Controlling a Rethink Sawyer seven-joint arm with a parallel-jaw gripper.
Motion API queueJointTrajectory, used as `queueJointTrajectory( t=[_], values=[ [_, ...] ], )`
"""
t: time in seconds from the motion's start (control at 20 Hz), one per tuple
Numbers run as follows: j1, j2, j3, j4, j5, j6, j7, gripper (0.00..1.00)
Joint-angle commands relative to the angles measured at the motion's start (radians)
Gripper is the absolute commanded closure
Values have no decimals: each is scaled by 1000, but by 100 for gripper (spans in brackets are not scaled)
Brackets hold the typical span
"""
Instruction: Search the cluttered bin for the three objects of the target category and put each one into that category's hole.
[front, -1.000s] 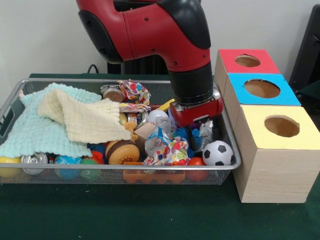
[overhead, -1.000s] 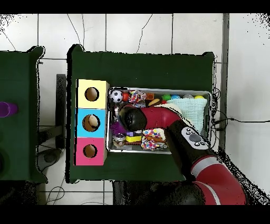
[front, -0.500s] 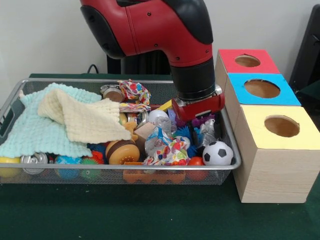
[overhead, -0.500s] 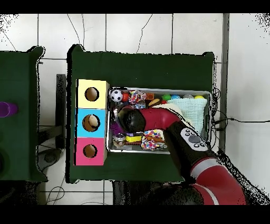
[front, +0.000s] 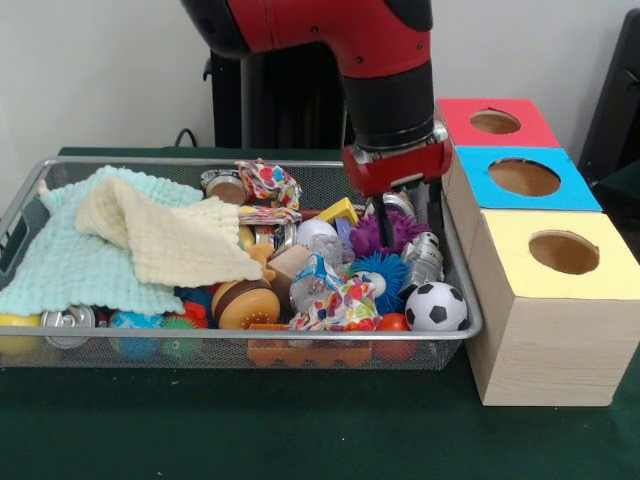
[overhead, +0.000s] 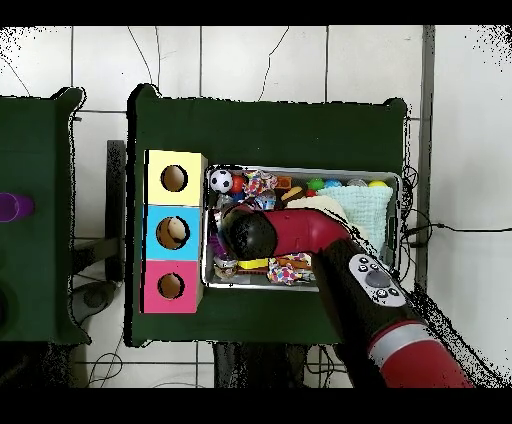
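Bin (front: 200, 338): wire basket on the green table, packed full, with the three boxes standing just off its end. Target category can't be read from the frames, so the three objects can't be singled out.

Gripper (front: 405, 215) hangs over the box end of the bin, just above the clutter. A round silver piece (front: 398, 203) shows right at it. That is not gripped, just lying behind; the gripper is spread open.

- Below it: purple spiky ball (front: 385, 235), blue spiky ball (front: 380, 270), silver can (front: 423, 253), soccer ball (front: 436, 306) in the front corner.
- Patterned wrappers lie among the middle items, which are mostly visible.
- The mint cloth (front: 70, 260) and the cream cloth (front: 165, 240) on top of it cover the other half of the bin. Only bits peek out under the edge: a can end (front: 68, 318), a yellow ball (front: 15, 340) and some small coloured balls seen through the mesh.
- Brown-and-orange toy (front: 245, 303) is just in front of the cream cloth.

Boxes: red (front: 495, 122), blue (front: 525, 178), yellow (front: 560, 290), each with one round hole on top. Hole interiors are not readable from the front.

Overhead, the arm (overhead: 290, 230) lies across the bin's middle and hides the gripper and most of the contents. Only the far-rim row of the bin, with the soccer ball at its box end, and a strip along the near rim stay visible.
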Motion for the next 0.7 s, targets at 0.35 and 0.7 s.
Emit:
queueJointTrajectory(
  t=[0.35, 0.7],
  values=[
    [-5, -92, -40, 52, 38, 139, 96, 0],
    [-32, -66, -50, 18, 10, 138, 48, 0]
  ],
)
